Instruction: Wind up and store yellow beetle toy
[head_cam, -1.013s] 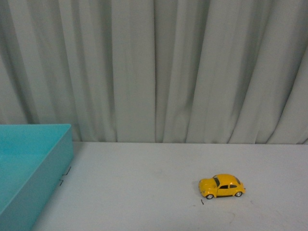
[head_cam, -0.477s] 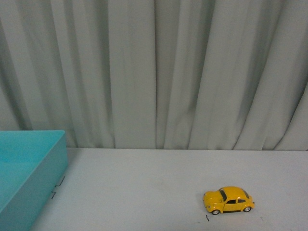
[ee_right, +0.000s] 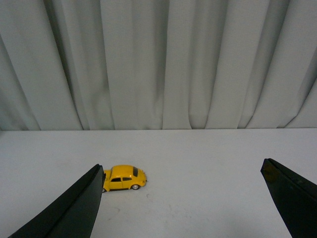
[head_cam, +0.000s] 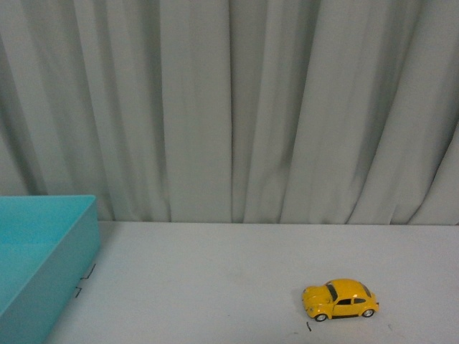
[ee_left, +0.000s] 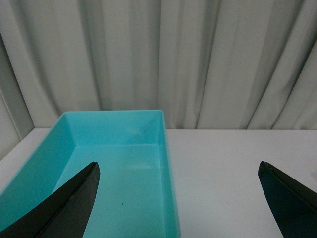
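Black fingers [ee_right: 74, 208] of the right gripper [ee_right: 181, 164] are being held wide apart, with nothing gripped between them. The beetle [ee_right: 124, 178] is being shown ahead of them on the table [ee_right: 208, 163], standing on its wheels. It is sitting well off the middle of the gap, close by one fingertip, and one end of it is being partly hidden behind that finger. It is not being grasped.

The left gripper [ee_left: 179, 164] is likewise being held spread and unladen, with the teal bin [ee_left: 166, 163] lying ahead of it, mostly towards one finger.

In the front view neither arm is being shown. The beetle [head_cam: 341, 299] is being seen on the near right part of the table [head_cam: 215, 272], side-on, its nose turned towards the bin [head_cam: 72, 244] at the left edge, well apart from it. A small black mark [head_cam: 308, 327] is lying just beside its front wheel. A grey curtain [head_cam: 229, 107] is hanging behind.
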Motion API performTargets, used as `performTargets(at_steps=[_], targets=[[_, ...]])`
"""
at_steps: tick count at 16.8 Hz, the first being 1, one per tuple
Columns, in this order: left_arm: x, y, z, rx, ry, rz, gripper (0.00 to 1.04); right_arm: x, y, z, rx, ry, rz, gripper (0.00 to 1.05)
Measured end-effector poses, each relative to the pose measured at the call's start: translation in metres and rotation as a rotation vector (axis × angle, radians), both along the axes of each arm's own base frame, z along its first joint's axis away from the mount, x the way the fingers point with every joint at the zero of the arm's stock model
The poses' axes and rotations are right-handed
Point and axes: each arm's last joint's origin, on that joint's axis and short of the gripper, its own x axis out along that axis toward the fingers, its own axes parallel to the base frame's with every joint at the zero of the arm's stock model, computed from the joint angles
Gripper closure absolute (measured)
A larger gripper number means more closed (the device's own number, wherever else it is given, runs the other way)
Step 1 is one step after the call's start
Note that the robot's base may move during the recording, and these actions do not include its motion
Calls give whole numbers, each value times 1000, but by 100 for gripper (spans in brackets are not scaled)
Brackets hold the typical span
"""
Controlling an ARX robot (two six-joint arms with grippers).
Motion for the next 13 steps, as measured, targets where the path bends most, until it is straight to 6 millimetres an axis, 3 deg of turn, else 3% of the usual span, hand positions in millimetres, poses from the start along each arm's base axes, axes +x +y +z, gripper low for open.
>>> performTargets(at_steps=[2,4,7,11,13], targets=[[0,0,0,0,0,0,7,0,0,0,0,0,0,7],[0,0,0,0,0,0,7,2,-1,-5,79,117,-128,7],[0,0,0,0,0,0,7,21,-46,9,72,22,-267,7],[0,0,0,0,-1,-1,7,36,-75,18,24,9,-303,7],[0,0,0,0,0,-1,7,62,-115,37,-67,-48,-348,7]])
